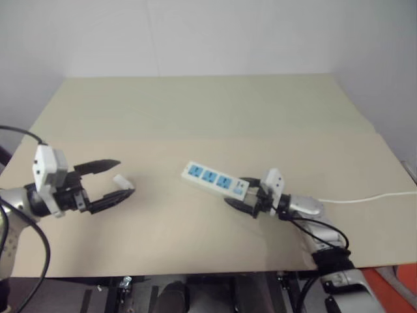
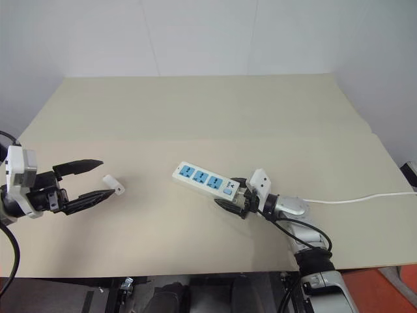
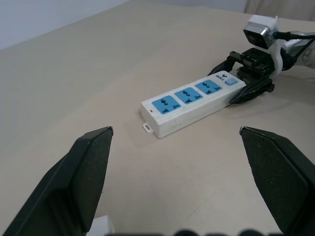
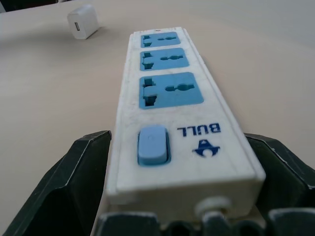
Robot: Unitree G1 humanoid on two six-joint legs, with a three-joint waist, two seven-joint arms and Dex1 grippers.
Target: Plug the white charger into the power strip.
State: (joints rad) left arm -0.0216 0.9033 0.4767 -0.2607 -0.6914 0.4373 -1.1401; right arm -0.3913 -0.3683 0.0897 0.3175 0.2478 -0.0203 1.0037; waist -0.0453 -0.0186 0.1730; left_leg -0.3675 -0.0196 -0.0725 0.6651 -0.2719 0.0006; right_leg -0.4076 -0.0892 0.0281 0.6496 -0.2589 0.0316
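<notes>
The power strip (image 1: 214, 178) lies slantwise in the middle of the table, three blue sockets facing up. My right gripper (image 1: 243, 193) is open and low over the table, with one black finger on each side of the strip's button end (image 4: 152, 145). The white charger (image 2: 113, 184) lies on the table to the left of the strip, apart from it. My left gripper (image 1: 126, 177) hovers open by the charger, pointing toward the strip, and holds nothing. The charger (image 4: 82, 22) lies beyond the strip's far end in the right wrist view.
The strip's thin white cord (image 1: 365, 197) runs off to the right over the beige table (image 1: 195, 111). The table's front edge is close beneath both arms. A white wall stands behind the far edge.
</notes>
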